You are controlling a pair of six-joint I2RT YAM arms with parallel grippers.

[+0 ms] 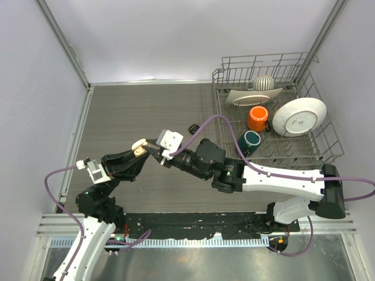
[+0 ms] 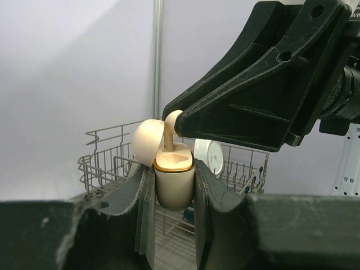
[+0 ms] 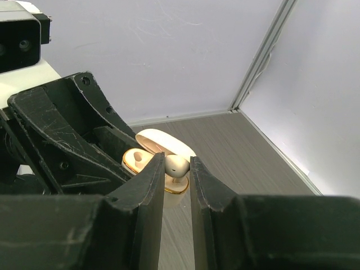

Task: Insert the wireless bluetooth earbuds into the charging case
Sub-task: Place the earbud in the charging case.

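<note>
Your left gripper [image 2: 174,171] fills the bottom of the left wrist view, its two dark fingers clenched on the sides of the cream charging case [image 2: 174,188], which stands upright between them with its gold rim facing up. At the case's back edge, the rounded lid [image 2: 147,140] is swung open toward the upper left of the frame. Directly above the open top, the right gripper [image 3: 176,163] comes in from the upper right, and its narrow jaws pinch one pale earbud [image 2: 170,130]. The bud's stem points down and meets the case's top surface; you cannot tell from these views whether it is seated in its socket. In the right wrist view the same bud sits between the two fingertips at centre, with the gold-rimmed case and its lid just behind it. From the top camera, both arms meet left of centre over the grey wood-grain table [image 1: 146,111]. Well apart, in the upper right, a wire dish rack [image 1: 319,137] holds an orange mug [image 1: 258,117], a teal mug [image 1: 251,139] and a white plate [image 1: 299,115].
</note>
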